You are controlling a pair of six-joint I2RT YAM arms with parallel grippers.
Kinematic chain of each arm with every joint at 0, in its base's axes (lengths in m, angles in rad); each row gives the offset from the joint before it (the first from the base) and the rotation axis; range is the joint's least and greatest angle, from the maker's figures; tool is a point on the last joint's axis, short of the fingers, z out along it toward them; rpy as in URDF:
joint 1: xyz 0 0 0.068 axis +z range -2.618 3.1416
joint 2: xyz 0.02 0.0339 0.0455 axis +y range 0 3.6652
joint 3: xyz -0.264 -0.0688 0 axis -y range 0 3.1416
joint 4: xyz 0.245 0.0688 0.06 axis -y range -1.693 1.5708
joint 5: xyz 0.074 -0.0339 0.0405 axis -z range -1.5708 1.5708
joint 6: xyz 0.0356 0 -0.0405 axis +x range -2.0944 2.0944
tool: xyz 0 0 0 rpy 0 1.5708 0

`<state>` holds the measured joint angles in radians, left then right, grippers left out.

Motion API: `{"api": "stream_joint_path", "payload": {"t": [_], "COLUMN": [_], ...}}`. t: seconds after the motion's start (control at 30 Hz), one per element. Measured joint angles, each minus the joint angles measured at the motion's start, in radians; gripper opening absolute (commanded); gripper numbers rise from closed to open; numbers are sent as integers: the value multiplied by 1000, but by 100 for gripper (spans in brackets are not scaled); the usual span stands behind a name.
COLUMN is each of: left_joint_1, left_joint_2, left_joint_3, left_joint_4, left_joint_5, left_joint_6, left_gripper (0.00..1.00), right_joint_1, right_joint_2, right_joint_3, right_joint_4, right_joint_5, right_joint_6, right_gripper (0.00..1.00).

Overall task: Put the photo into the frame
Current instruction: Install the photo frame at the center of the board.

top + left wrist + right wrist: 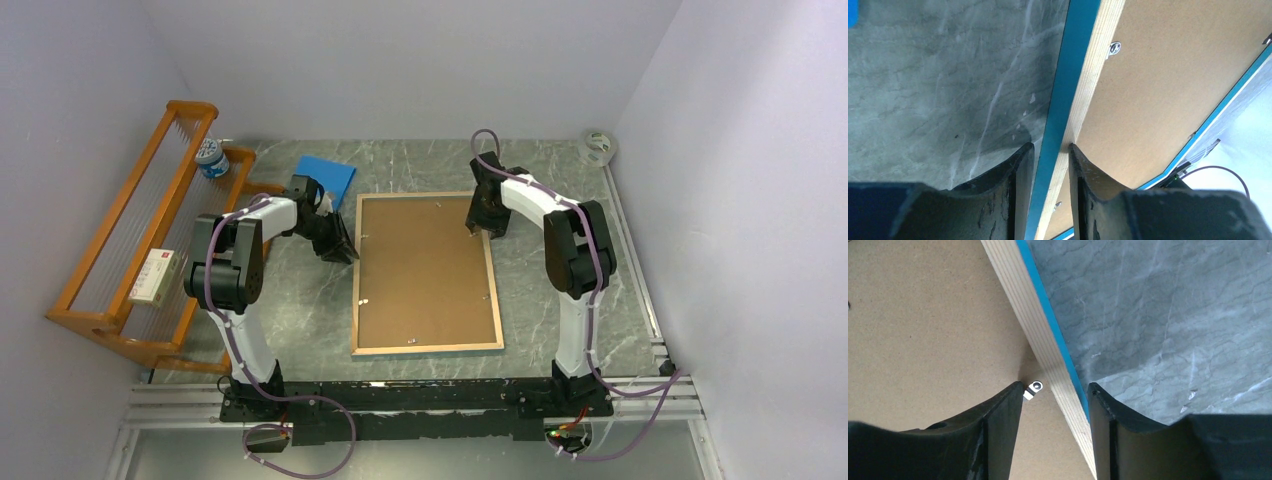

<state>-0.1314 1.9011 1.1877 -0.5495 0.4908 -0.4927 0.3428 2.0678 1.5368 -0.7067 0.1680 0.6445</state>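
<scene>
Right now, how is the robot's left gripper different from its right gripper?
The left gripper has its fingers part open around the frame's left rail; the right gripper stands wider, straddling the right rail with a gap beside its inner finger. The left gripper sits partway along its rail, the right gripper nearer the far corner. Both have one rail of the frame between their fingers.
</scene>
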Motion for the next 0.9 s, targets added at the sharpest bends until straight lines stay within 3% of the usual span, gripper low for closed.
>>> {"api": "stream_joint_path", "payload": {"t": [0.13,0.73,0.83,0.9], "left_joint_1": [0,0,0,0], "left_joint_2": [0,0,0,0], "left_joint_3": [-4,-6,-6,-6], "left_joint_4": [8,12,12,12], "left_joint_5": [6,9,9,9], "left_joint_6": [-2,-3,-3,-3], "left_gripper": [37,37,37,37], "right_joint_1": [-2,-12,-12,-12], "right_joint_2": [-2,-10,-17,-24], "right_joint_3": [-7,-12,-22,-31], "right_joint_4": [6,-6,3,13], "right_joint_5": [-24,-17,-16,-16], "right_joint_6": [-14,-69,-69,-72], "right_gripper": [49,16,17,24]}}
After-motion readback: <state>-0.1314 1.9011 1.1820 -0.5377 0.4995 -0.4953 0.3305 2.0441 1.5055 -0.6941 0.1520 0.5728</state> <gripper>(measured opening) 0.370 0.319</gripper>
